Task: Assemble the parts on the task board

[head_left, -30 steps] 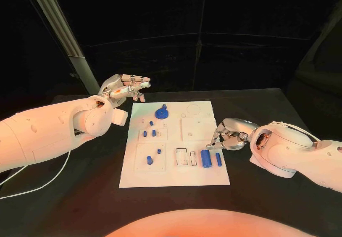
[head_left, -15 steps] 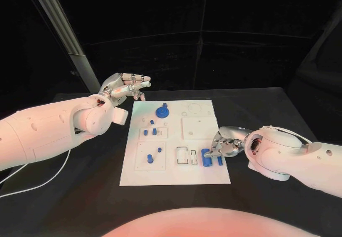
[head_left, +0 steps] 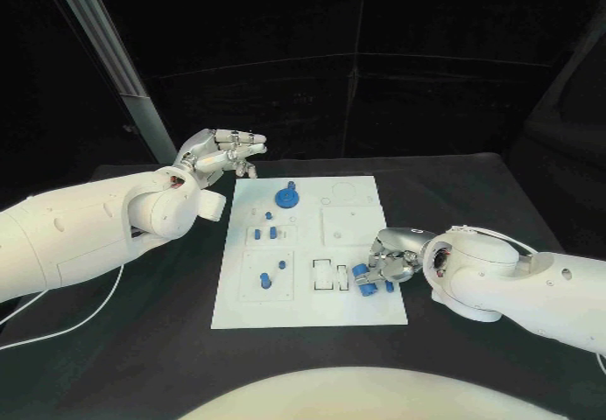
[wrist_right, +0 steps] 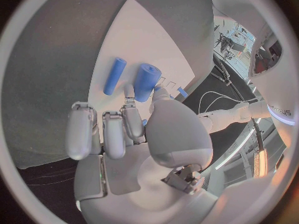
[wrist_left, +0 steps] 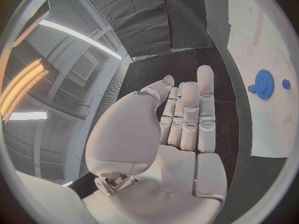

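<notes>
Lying on a black worktop (head_left: pixel 151 350), the white task board (head_left: pixel 316 306) looks partly assembled. The left hand (head_left: pixel 221 153) hovers past the board's far left corner, fingers apart, holding nothing. The right hand (head_left: pixel 385 262) reaches over the board's right edge, fingers curled beside a thick blue cylinder (wrist_right: pixel 146 81) and a thinner blue rod (wrist_right: pixel 114 75); whether it grips either, I cannot tell. A blue gear (head_left: pixel 288 199) sits near the far end. Several small blue pegs (head_left: pixel 265 233) stand seated; these two loose parts seemingly remain.
</notes>
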Robot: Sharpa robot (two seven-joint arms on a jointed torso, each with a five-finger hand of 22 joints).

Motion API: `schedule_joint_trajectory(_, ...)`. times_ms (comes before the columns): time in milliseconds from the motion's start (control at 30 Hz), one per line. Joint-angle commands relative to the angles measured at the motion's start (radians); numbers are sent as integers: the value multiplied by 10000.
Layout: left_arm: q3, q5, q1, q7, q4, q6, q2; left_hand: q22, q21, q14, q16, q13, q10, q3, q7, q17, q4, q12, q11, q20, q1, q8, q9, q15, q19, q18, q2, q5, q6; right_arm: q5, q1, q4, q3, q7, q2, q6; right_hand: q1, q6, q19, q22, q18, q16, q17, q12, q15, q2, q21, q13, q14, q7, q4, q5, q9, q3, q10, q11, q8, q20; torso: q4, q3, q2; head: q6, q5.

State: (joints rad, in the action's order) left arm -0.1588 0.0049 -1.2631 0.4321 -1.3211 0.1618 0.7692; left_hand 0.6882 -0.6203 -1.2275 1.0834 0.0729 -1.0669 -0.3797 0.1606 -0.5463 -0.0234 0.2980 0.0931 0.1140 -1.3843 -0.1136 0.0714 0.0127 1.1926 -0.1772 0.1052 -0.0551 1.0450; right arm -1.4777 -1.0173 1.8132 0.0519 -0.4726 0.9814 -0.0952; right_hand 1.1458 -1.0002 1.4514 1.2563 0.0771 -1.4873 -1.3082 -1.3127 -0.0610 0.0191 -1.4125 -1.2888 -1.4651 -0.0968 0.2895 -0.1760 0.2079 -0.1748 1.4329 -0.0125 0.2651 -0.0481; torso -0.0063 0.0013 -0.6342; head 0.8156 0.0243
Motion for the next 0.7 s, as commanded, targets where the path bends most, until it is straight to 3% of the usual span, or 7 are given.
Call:
schedule_joint_trajectory(33,6,35,-14,42,-27,-18,2,-11,37,69,-53,-15,54,-40,49,1,24,50,40,-22,44,5,-14,0,-18,-54,22,-34,-5,-428,87,-63,50,-179,-70,202,237,85,68,33,-161,-69,-810,-72,56,-130,-53,-58,-724,-17,-50,-181,33,-48,59,-38,-25,-13,16,2,6,9,-10)
schedule_joint_trajectory(167,5,35,-14,46,-30,-9,10,-11,37,69,-53,-15,54,-40,49,1,24,50,40,-22,44,5,-14,0,-18,-54,22,-34,-5,-506,128,-83,50,-222,-142,73,1155,89,63,64,-164,-74,-830,-77,39,-436,-71,-147,-720,-8,-439,-1528,158,173,64,-24,43,0,14,4,10,17,-33)
schedule_joint_trajectory(267,5,35,-14,47,-39,-6,24,-11,37,69,-53,-15,54,-40,49,1,24,50,40,-22,44,5,-14,0,-18,-54,22,-34,-5,-386,144,-51,49,-204,-135,-155,1499,91,56,63,-163,-68,-823,-57,39,-533,-71,-172,-716,-17,-631,-2172,210,258,59,-27,61,3,11,3,6,28,-38)
schedule_joint_trajectory(333,5,35,-14,47,-42,-7,30,-11,37,69,-53,-15,54,-40,49,1,24,50,40,-22,44,5,-14,0,-18,-54,22,-34,-5,57,149,-6,48,-154,-84,-369,1618,91,49,54,-160,-60,-814,2,38,-554,-66,-147,-712,-19,-677,-2916,234,287,33,-22,55,6,13,5,6,32,-43)
schedule_joint_trajectory(700,5,35,-13,44,-40,-15,30,-13,39,65,-46,-16,57,-47,54,-8,26,54,44,-21,44,6,-15,3,-15,-54,19,-35,-12,1396,151,476,41,128,205,-1867,1761,-223,56,88,-162,-58,-825,49,-18,-600,-82,-174,-714,94,-726,-3320,346,335,38,63,182,35,18,5,1,15,-59)
